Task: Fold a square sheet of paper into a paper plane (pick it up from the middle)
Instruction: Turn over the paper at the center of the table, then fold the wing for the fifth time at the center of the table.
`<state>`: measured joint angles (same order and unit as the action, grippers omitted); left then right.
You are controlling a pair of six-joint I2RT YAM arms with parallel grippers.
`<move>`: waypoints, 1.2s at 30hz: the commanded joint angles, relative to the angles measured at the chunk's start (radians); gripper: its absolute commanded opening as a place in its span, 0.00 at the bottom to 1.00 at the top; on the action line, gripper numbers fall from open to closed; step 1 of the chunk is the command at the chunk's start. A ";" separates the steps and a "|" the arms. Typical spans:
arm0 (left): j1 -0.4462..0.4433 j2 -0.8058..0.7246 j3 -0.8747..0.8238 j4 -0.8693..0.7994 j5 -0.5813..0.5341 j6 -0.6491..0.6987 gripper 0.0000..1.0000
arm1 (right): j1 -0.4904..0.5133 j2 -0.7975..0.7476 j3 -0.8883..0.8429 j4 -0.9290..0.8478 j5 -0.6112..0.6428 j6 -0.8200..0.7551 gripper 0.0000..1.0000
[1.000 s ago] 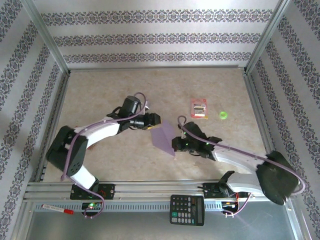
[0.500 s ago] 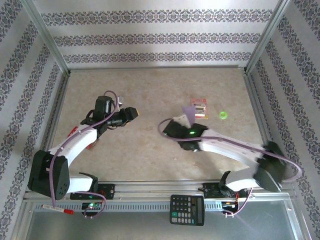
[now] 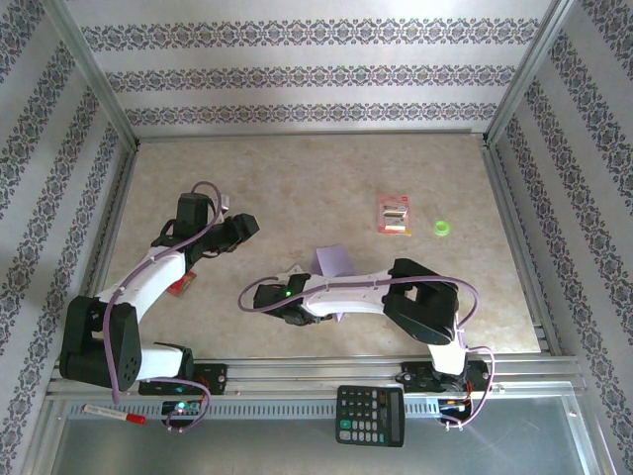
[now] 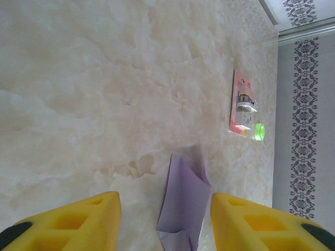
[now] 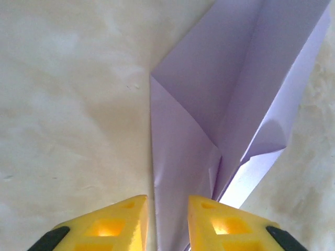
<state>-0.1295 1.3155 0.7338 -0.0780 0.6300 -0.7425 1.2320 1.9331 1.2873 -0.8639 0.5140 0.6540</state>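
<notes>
Red-and-white packet (image 3: 395,214) right of centre on beige marbled worktop (image 3: 297,178). Green ring (image 3: 441,229) near packet's right side, not touching. Black calculator (image 3: 370,415) at bottom centre. Red-capped marker (image 3: 114,414) at bottom left.

The left arm (image 3: 148,277) and the right arm (image 3: 351,290) are built of smooth white links joined by black joint housings. A thin lavender cable (image 3: 206,185) is run in loops along each arm. A small green light (image 3: 287,292) is seen on the black wrist section of the right arm. The fingers (image 4: 78,217) of the left gripper (image 4: 165,197) and the right gripper (image 5: 166,201) are moulded in yellow, with rectangular recesses and black roots.
</notes>
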 commanded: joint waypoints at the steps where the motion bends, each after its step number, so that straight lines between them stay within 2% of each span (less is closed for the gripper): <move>1: -0.002 -0.018 -0.053 0.013 0.060 -0.045 0.48 | -0.022 -0.139 -0.039 0.074 -0.103 -0.018 0.30; 5: -0.083 -0.073 -0.132 0.062 0.069 -0.126 0.43 | -0.076 -0.346 -0.185 0.232 -0.276 -0.057 0.32; 8: -0.225 -0.082 -0.158 0.084 0.034 -0.162 0.38 | -0.182 -0.504 -0.344 0.351 -0.448 -0.068 0.31; 11: -0.345 -0.004 -0.142 0.142 0.027 -0.191 0.30 | -0.314 -0.597 -0.499 0.473 -0.590 -0.067 0.24; 14: -0.379 0.084 -0.117 0.212 0.057 -0.215 0.20 | -0.375 -0.609 -0.567 0.584 -0.653 -0.064 0.17; 21: -0.399 0.165 -0.049 0.224 0.082 -0.215 0.11 | -0.390 -0.483 -0.613 0.761 -0.692 -0.014 0.09; 27: -0.401 0.194 -0.026 0.210 0.095 -0.211 0.10 | -0.387 -0.419 -0.649 0.857 -0.694 0.037 0.07; 36: -0.417 0.291 -0.011 0.351 0.128 -0.288 0.09 | -0.368 -0.376 -0.730 1.012 -0.669 0.153 0.04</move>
<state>-0.5247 1.5669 0.6952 0.1802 0.7242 -0.9871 0.8490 1.5459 0.6018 0.0704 -0.1699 0.7357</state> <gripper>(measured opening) 0.094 0.046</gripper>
